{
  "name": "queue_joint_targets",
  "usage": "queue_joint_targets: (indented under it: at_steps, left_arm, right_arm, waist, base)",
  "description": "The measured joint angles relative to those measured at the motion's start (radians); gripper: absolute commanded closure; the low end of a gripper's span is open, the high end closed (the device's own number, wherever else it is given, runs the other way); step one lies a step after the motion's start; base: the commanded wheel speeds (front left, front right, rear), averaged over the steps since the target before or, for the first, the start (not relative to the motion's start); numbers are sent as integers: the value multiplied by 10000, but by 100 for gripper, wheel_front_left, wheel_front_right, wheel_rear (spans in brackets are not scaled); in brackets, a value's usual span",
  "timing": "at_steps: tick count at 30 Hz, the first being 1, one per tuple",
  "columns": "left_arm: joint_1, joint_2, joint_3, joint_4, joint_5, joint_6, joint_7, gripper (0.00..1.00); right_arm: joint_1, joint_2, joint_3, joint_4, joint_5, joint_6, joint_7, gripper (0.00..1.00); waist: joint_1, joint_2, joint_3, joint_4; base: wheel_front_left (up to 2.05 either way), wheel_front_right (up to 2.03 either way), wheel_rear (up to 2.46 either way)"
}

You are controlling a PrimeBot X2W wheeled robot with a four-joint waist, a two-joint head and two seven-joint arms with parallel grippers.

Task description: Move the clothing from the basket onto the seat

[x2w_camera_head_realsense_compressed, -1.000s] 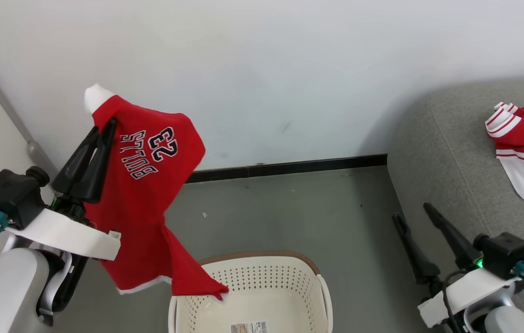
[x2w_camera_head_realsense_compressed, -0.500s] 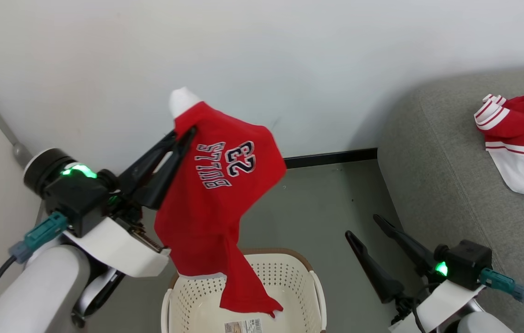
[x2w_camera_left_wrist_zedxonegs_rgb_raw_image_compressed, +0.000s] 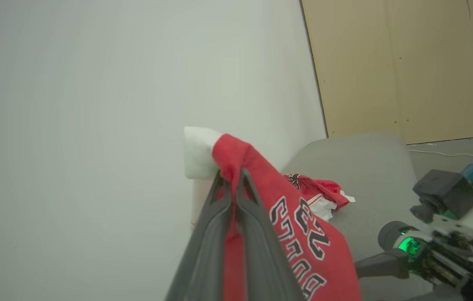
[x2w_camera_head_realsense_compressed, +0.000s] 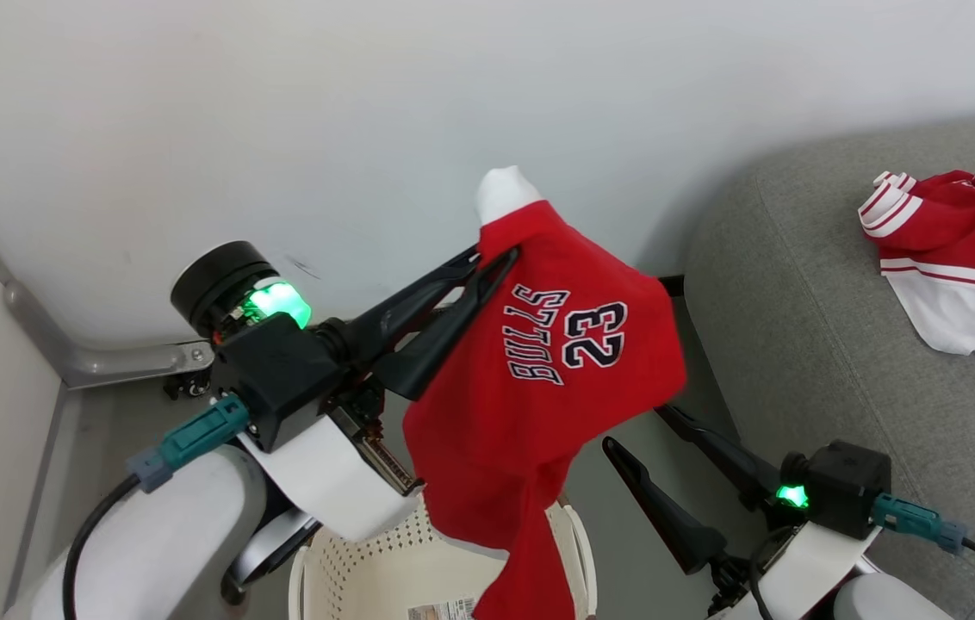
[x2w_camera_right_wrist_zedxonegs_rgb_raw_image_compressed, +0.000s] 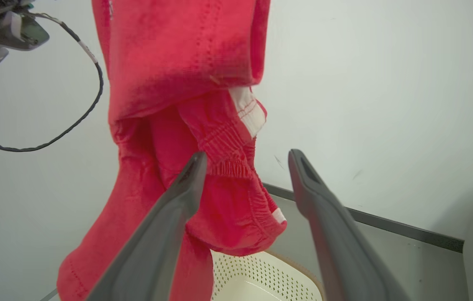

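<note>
Cloth takes up the middle of the head view: a red jersey (x2w_camera_head_realsense_compressed: 539, 387) hangs from the left gripper (x2w_camera_head_realsense_compressed: 500, 251), whose two fingers are pressed tight together on a fold just below the garment's white end. The lettering and the number 23 face the camera. The jersey is lifted well above the basket (x2w_camera_head_realsense_compressed: 384, 568), and its long lower tail drops in front of the basket's right rim and runs off the bottom edge of the view. Whether that tail touches the rim cannot be told.

In the left wrist view the left gripper (x2w_camera_left_wrist_zedxonegs_rgb_raw_image_compressed: 232, 173) points at the bare white wall (x2w_camera_left_wrist_zedxonegs_rgb_raw_image_compressed: 73, 125), with the jersey (x2w_camera_left_wrist_zedxonegs_rgb_raw_image_compressed: 299, 225) draped to one side toward the sofa (x2w_camera_left_wrist_zedxonegs_rgb_raw_image_compressed: 357, 167).

The right gripper (x2w_camera_head_realsense_compressed: 634, 428) stands low between the basket and the sofa (x2w_camera_head_realsense_compressed: 798, 327), its fingers spread wide and holding nothing. Its own view shows the right gripper (x2w_camera_right_wrist_zedxonegs_rgb_raw_image_compressed: 248, 155) with the hanging jersey (x2w_camera_right_wrist_zedxonegs_rgb_raw_image_compressed: 178, 62) close ahead, bunched near one fingertip but not clamped, and the basket (x2w_camera_right_wrist_zedxonegs_rgb_raw_image_compressed: 261, 271) below.

A narrow strip of grey floor (x2w_camera_head_realsense_compressed: 617, 551) separates the basket from the sofa's rounded front edge. A second jersey (x2w_camera_head_realsense_compressed: 953, 250) lies crumpled on the sofa, back from that edge, and the grey cushion between it and the edge is open.
</note>
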Motion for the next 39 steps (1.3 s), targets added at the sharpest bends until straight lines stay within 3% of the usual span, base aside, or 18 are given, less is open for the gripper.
queue_joint_targets:
  at_steps: [15,16,17,18,27,34,35,39]
  left_arm:
    - [-724,-702,-805,-349,79,-125,552,100]
    - [-761,-725,-838,-362,88,-163,608,100]
    - [-775,-736,-871,-376,98,-165,644,100]
    - [-776,-744,-897,-378,105,-165,654,100]
    - [-825,-754,-878,-167,144,-144,949,100]
    - [-814,-698,-700,128,61,35,1034,100]
    - [-804,-685,-673,178,58,65,1049,95]
    - [-738,-642,-612,316,-36,125,1122,50]
  right_arm:
    - [-214,19,435,56,594,0,0,0]
    - [-221,27,460,54,594,0,0,18]
    - [-252,27,512,54,594,0,0,76]
    - [-313,29,566,54,594,0,0,100]
    - [-606,-35,604,-61,589,0,0,100]
    - [-744,-65,25,-372,554,0,0,100]
    - [-783,-77,-79,-414,531,0,0,100]
    - [-808,-127,-353,-570,405,0,0,100]
  waist:
    - [0,0,-5,17]
    - [0,0,5,26]
    - [0,0,16,34]
    - [0,0,29,41]
    - [0,0,173,65]
    - [0,0,288,10]
    - [0,0,304,-1]
    - [0,0,366,-43]
  base:
    - [0,0,0]
    - [0,0,0]
    - [0,0,0]
    - [0,0,0]
    - [0,0,0]
    - [0,0,0]
    - [0,0,0]
    - [0,0,0]
